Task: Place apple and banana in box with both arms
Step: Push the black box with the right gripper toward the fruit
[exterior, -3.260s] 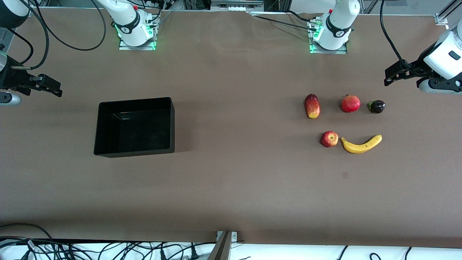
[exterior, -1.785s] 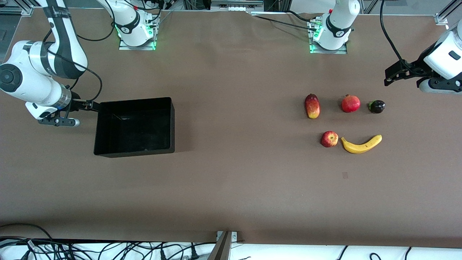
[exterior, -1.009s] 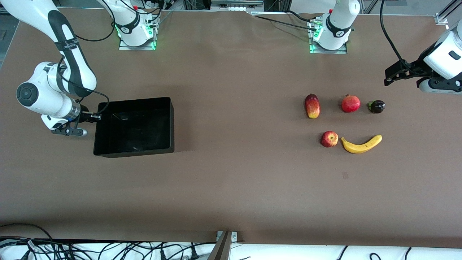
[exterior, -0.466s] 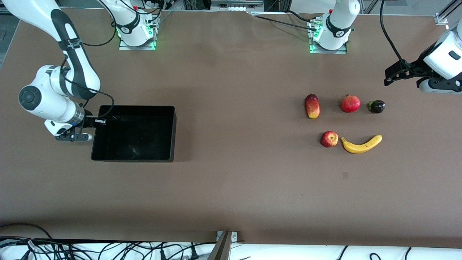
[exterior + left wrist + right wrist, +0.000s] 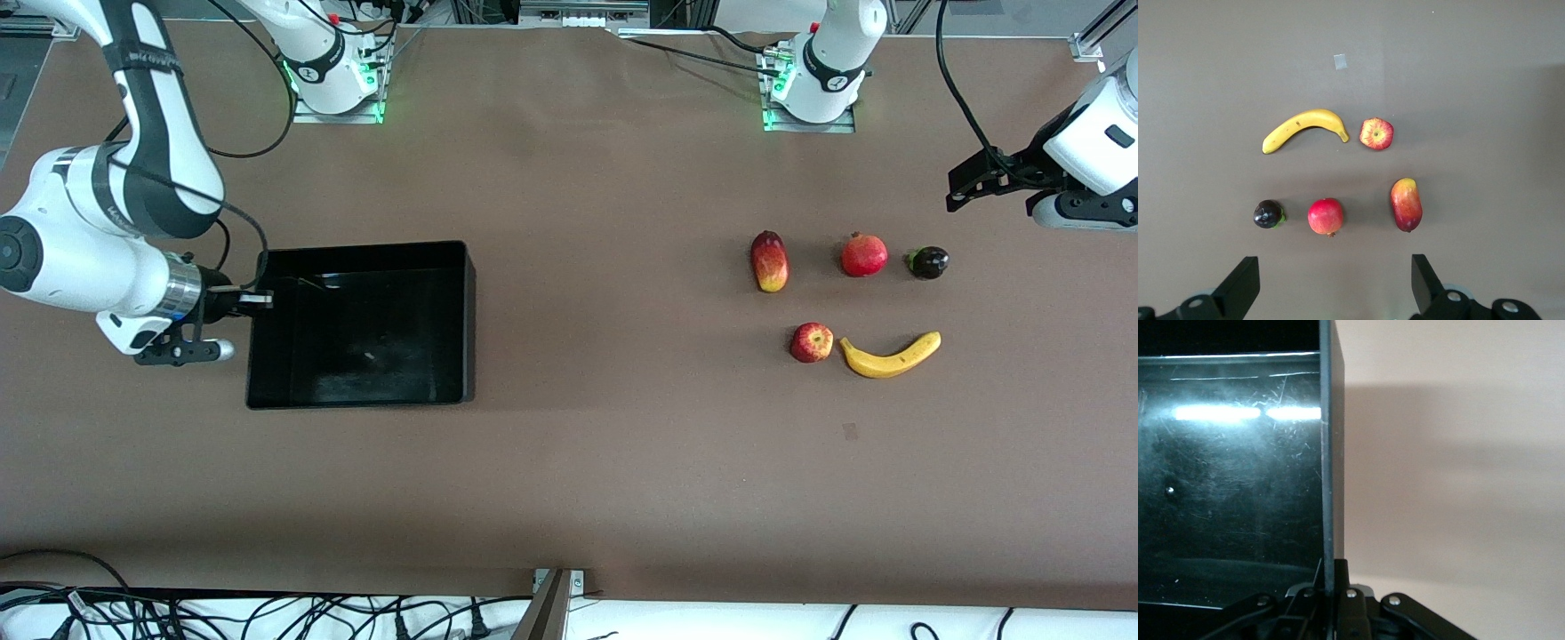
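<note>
Two tools: the right tool (image 5: 258,298), tips hidden, pinches the box (image 5: 360,391) wall; the left tool (image 5: 1331,283), tips in view, gapes empty.

Apple (image 5: 812,342): small, red-yellow, toward left arm's end of table. Banana (image 5: 890,356): curved, yellow, just beside apple. Box (image 5: 359,324): black, empty, toward right arm's end.

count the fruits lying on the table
5, all toward the left arm's end: mango, pomegranate and a small dark fruit in a row; apple and banana nearer the front camera. None appear hidden.
</note>
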{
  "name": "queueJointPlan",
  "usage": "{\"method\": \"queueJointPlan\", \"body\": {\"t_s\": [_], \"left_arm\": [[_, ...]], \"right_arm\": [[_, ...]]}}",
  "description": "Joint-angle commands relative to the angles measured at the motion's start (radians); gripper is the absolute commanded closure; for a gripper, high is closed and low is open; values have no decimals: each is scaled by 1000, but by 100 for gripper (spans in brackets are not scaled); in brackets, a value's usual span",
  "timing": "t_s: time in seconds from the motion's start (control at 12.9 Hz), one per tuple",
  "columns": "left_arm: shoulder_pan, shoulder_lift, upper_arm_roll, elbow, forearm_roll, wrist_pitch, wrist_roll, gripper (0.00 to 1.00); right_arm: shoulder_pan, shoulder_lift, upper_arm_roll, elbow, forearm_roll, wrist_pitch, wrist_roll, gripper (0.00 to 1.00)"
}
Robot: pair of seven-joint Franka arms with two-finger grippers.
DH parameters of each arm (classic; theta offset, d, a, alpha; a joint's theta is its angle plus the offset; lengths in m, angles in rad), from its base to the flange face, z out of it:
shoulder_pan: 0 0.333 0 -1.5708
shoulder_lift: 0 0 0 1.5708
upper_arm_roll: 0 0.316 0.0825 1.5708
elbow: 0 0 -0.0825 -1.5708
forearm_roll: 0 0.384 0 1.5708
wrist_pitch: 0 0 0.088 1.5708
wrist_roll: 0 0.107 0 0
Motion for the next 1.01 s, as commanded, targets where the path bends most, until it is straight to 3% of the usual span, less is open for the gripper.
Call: {"method": "queueJointPlan", "body": {"t_s": [0.0, 0.23, 0.47, 0.62, 0.93], "left_arm": [[1, 14, -2, 27, 2, -8, -9, 0], [1, 20, -2, 27, 2, -8, -9, 0], [1, 20, -2, 27, 1, -8, -9, 0], [1, 20, -2, 27, 1, -8, -9, 0], [1, 20, -2, 27, -1, -8, -9, 0]], "right_arm": [[175, 9, -1, 65, 21, -12, 229, 100], [373, 119, -2, 175, 13, 5, 525, 100], [539, 239, -10, 238, -10, 111, 604, 100], [588, 299, -10, 238, -13, 205, 706, 100], [654, 371, -10, 240, -13, 331, 714, 100]]}}
